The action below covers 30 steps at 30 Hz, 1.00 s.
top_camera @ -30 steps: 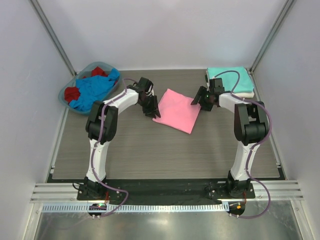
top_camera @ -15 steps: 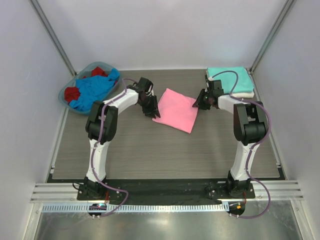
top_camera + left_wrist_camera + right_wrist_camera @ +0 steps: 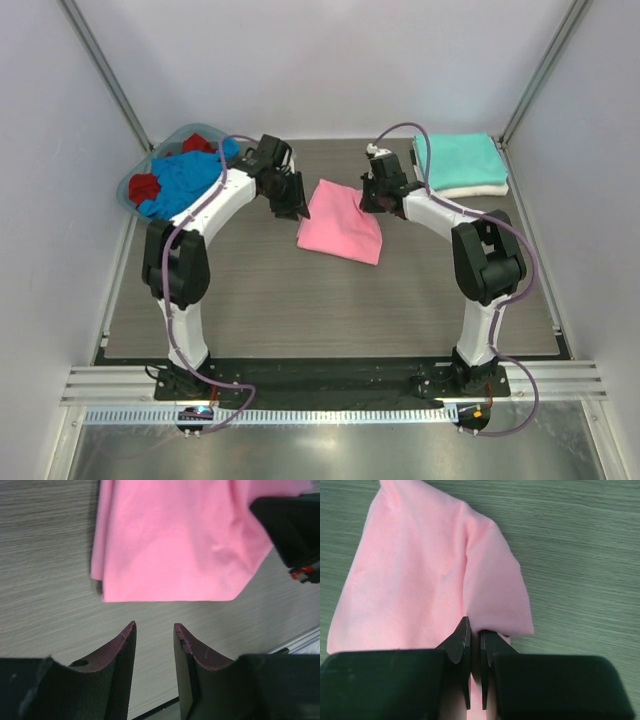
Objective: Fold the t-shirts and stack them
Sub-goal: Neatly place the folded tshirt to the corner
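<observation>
A bright pink t-shirt (image 3: 342,228) lies folded in the middle of the table. My right gripper (image 3: 367,200) is at its far right corner, shut on the edge of the pink cloth (image 3: 420,580), which bunches up over the right gripper (image 3: 475,632). My left gripper (image 3: 292,207) hovers just beyond the shirt's left edge; in its wrist view the left gripper (image 3: 154,626) stands open with bare table between its fingers and the pink shirt (image 3: 175,540) ahead of it. A folded teal t-shirt (image 3: 458,158) rests on a folded white one (image 3: 482,188) at the back right.
At the back left, a blue-rimmed basket (image 3: 127,188) holds a crumpled blue t-shirt (image 3: 185,180) and a red one (image 3: 146,187). Upright frame posts stand at both back corners. The right arm's black wrist (image 3: 290,530) shows in the left wrist view.
My right gripper has shut on the pink shirt's right corner and pulled it leftward, narrowing the shirt. The left arm has swung back and to the left, off the shirt's edge.
</observation>
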### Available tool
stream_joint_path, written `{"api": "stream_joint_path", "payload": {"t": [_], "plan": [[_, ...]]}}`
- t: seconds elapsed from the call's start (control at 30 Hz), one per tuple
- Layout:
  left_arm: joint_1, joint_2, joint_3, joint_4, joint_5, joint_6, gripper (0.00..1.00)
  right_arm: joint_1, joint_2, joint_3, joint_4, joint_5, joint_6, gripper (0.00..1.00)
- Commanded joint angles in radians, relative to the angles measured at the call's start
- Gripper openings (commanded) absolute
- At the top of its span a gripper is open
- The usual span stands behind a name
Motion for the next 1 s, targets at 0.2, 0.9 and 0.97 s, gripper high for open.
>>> {"api": "stream_joint_path", "payload": {"t": [0.2,0.9,0.97], "plan": [[0.018,-0.212,-0.114,-0.041,-0.032,0.052,0.38,0.003,-0.054,0.092,-0.092,0.166,-0.178,0.01],[0.015,-0.319,-0.329,0.040,0.132,0.137,0.40,-0.255,-0.093,0.319,-0.162,0.150,-0.629,0.01],[0.012,-0.317,-0.340,0.049,0.150,0.137,0.40,-0.272,-0.100,0.336,-0.171,0.151,-0.657,0.01]]}}
